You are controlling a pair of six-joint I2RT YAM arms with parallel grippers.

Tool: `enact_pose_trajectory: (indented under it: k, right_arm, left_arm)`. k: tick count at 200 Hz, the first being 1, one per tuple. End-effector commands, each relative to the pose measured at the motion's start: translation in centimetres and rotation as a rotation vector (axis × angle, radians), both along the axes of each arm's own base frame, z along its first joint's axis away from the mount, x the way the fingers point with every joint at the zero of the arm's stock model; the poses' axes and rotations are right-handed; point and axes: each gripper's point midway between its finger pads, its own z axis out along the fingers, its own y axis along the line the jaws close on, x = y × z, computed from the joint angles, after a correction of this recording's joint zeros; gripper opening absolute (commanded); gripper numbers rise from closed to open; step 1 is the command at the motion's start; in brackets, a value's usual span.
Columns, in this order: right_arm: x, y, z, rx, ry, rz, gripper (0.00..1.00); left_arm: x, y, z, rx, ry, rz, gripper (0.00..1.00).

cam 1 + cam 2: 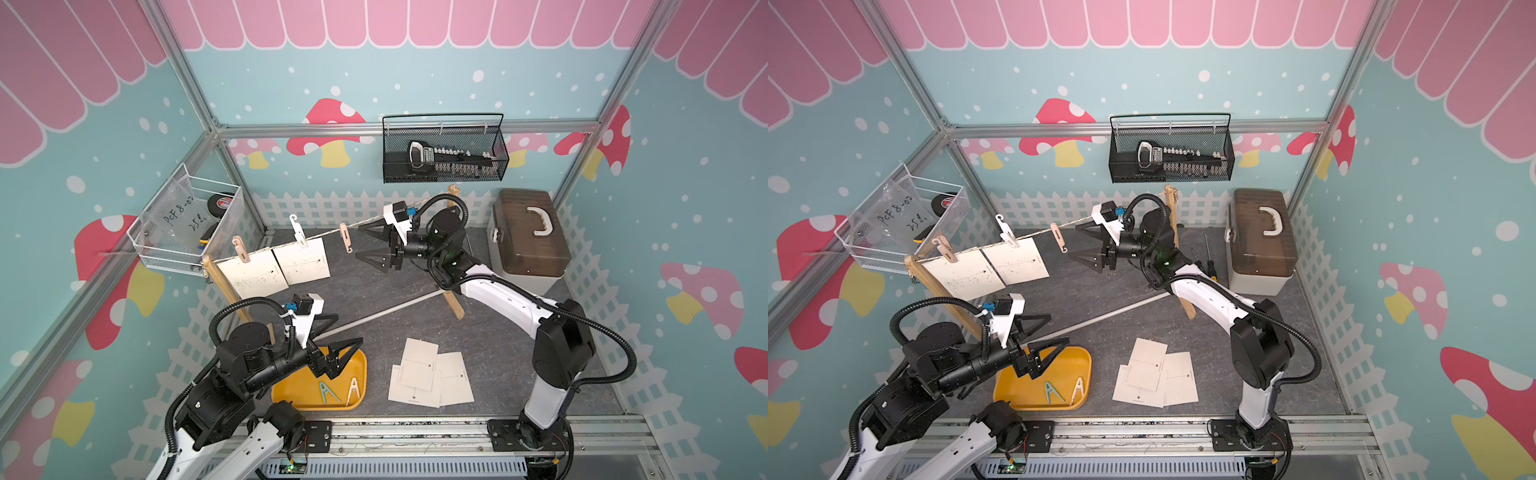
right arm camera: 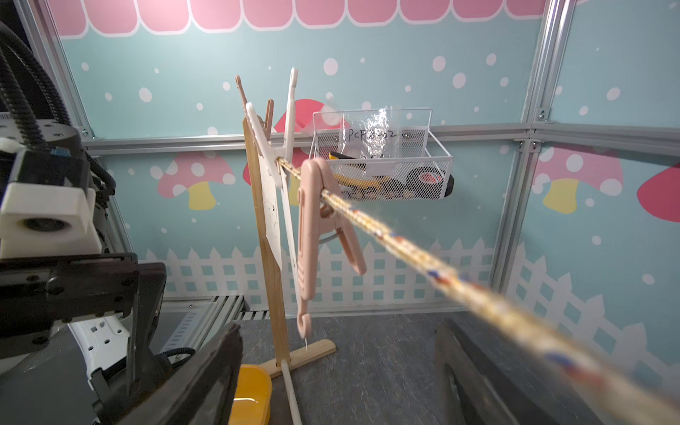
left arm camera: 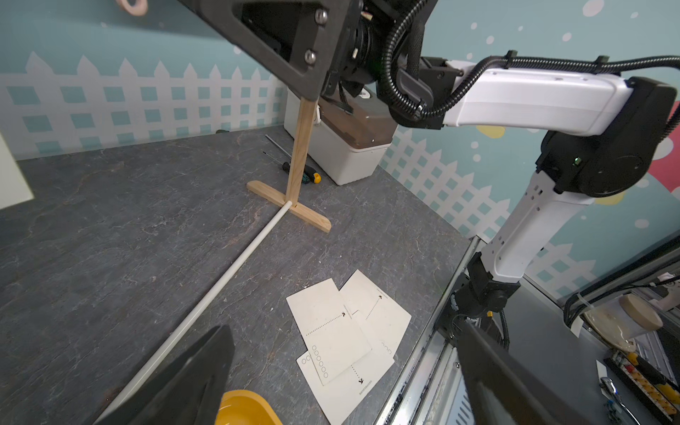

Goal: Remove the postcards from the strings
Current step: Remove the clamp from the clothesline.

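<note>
Hanging postcards (image 1: 305,262): two, clipped side by side on the string (image 1: 324,235) near the left post (image 1: 227,289).
Loose postcards (image 1: 430,376): three, overlapping on the tabletop (image 1: 374,282).
Right gripper (image 1: 358,243): fingers spread, empty, facing the empty pink clip (image 1: 345,237).
Left gripper (image 1: 349,328): fingers spread wide, empty, over the yellow tray (image 1: 316,407).
Step, likely: clear that clip, then the nearer card.
Doing it well: meet the clip's handles squarely, squeeze fully, and draw off without dragging the string.
Edges: the string runs close by the right fingers, and the posts look light and tippable.
Room: bare tabletop under the string, and a toolbox stands at the back right.
</note>
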Motion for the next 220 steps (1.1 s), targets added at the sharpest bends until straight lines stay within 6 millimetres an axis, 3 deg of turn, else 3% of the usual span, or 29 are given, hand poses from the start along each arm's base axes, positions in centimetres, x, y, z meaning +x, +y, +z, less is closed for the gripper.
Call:
enact_pose_trajectory:
  k: [1, 49, 63, 65, 70, 114, 147, 220]
  right_arm:
    - [-1.1, 0.6, 2.6, 0.062, -0.056, 0.043, 0.81]
    - [-1.4, 2.2, 2.8, 0.068, -0.072, 0.078, 0.81]
    - [-1.8, 2.4, 3.8, 0.081, -0.084, 0.086, 0.80]
    - [-1.3, 2.9, 2.7, 0.068, -0.067, 0.088, 0.79]
    - [-1.1, 3.3, 2.2, 0.062, -0.062, 0.090, 0.79]
    - [-1.3, 4.8, 1.2, 0.037, -0.063, 0.107, 0.70]
    - [-1.9, 4.8, 1.1, 0.032, -0.076, 0.132, 0.55]
    - [-2.8, 4.2, 2.8, 0.057, -0.116, 0.123, 0.58]
  left_arm:
    - [0.2, 0.1, -0.3, 0.004, -0.010, 0.007, 0.99]
    - [0.2, 0.2, -0.2, -0.008, -0.016, 0.015, 0.99]
    - [0.2, 0.3, -0.3, -0.008, -0.018, 0.018, 0.99]
    - [0.2, 0.3, -0.3, -0.008, -0.018, 0.018, 0.99]
    - [0.2, 0.3, -0.2, -0.008, -0.019, 0.020, 0.99]
    - [0.1, 0.4, -0.4, -0.004, -0.019, 0.025, 0.99]
    - [0.2, 0.5, -0.5, 0.000, -0.021, 0.029, 0.99]
    - [0.1, 0.6, -0.5, -0.007, -0.022, 0.031, 0.99]
